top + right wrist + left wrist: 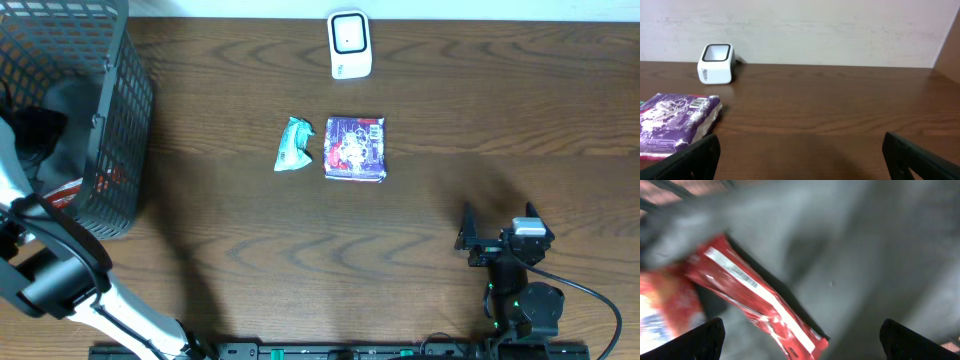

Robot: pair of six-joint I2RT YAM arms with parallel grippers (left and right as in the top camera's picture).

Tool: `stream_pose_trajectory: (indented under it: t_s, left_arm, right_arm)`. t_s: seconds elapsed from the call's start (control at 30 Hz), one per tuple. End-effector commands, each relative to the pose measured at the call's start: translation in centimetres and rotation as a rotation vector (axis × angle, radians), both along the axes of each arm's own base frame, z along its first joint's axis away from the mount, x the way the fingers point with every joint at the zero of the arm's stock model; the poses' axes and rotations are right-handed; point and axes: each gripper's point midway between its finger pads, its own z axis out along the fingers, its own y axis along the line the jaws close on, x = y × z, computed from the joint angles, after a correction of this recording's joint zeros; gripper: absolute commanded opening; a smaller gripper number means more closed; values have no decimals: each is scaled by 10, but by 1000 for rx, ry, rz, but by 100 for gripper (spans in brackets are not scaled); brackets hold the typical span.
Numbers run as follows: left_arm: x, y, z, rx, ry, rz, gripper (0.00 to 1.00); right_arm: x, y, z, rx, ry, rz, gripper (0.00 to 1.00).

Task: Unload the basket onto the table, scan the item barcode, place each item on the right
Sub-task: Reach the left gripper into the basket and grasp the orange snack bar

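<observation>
Pickup stage: left gripper point(805, 342), released, hovers over red packet point(752, 302) in basket point(125, 130); next, clamp it. Right gripper point(800, 162) released too.

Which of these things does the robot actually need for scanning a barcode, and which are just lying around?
In the job: white scanner; red packet in the wire basket; left gripper, open near it.
Lying about: purple packet; teal packet; right gripper, open and empty.
</observation>
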Motion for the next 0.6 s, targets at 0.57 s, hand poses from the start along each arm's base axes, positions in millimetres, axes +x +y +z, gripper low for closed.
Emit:
stream_pose_trajectory:
  t_s: [0.57]
  left_arm:
    - [-17,-36,-59,-78,183,151,99]
  right_arm:
    - [0,2,-1,-11,1,8,99]
